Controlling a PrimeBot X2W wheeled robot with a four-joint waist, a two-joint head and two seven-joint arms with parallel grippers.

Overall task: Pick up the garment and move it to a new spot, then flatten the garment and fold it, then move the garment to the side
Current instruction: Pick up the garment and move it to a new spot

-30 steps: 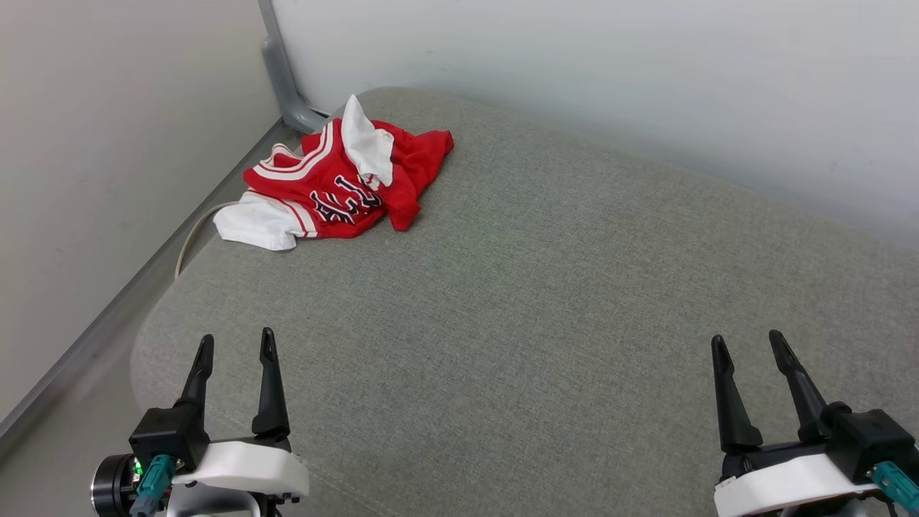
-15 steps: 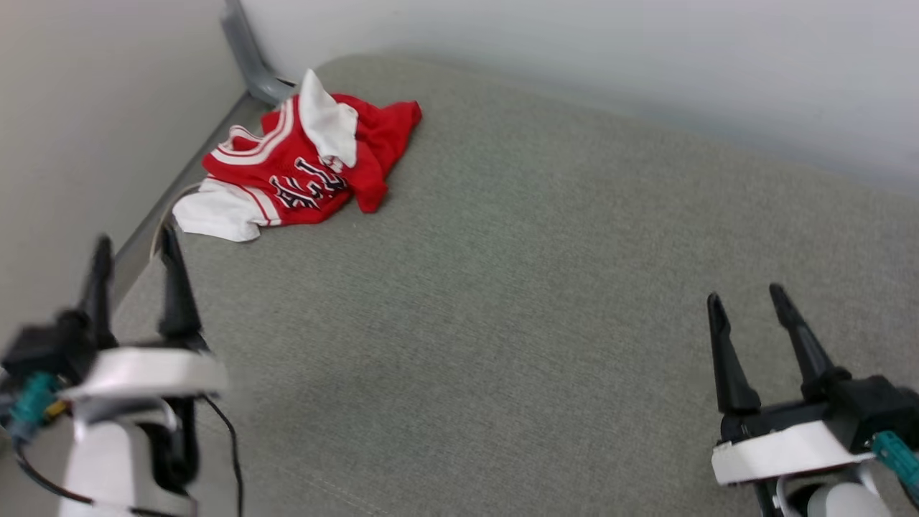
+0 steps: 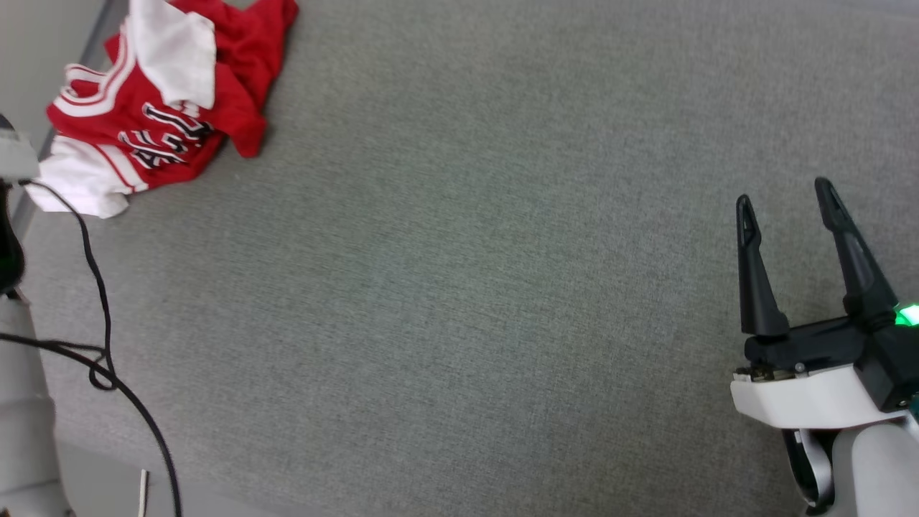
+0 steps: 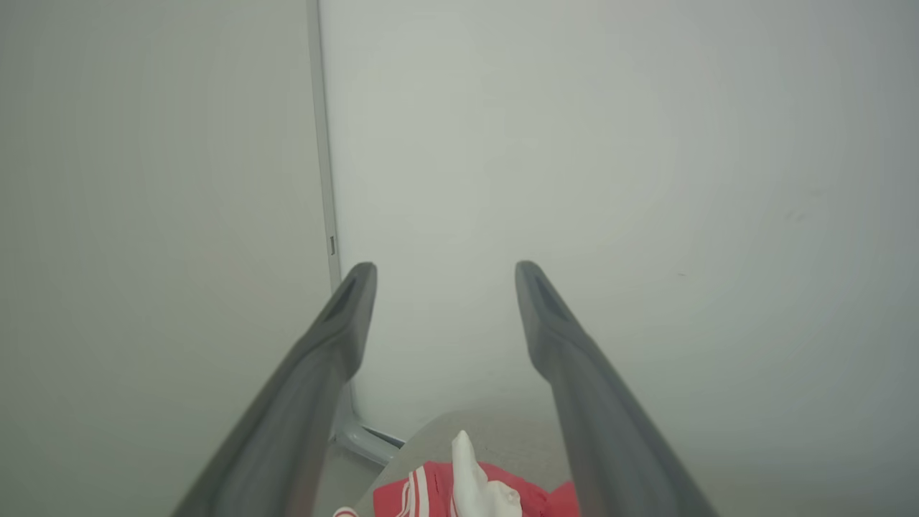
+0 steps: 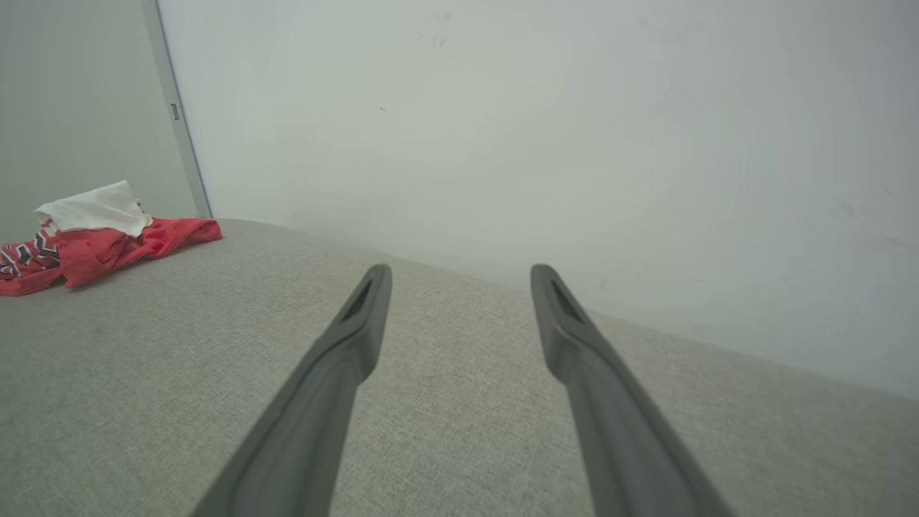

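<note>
Pick-up is judged in hand: the crumpled garment [image 3: 151, 122] is untouched; left gripper [image 4: 445, 269] and right gripper [image 3: 785, 192] are held with jaws apart; lowering onto it is needed

Grey fabric cushion [image 3: 459, 287]; crumpled red-white garment [image 3: 161, 133] at far-left corner.

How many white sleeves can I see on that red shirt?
2. One white sleeve lies flopped on top of the crumpled garment; the other sleeve sticks out at its lower left in the head view. No more seem hidden.
</note>
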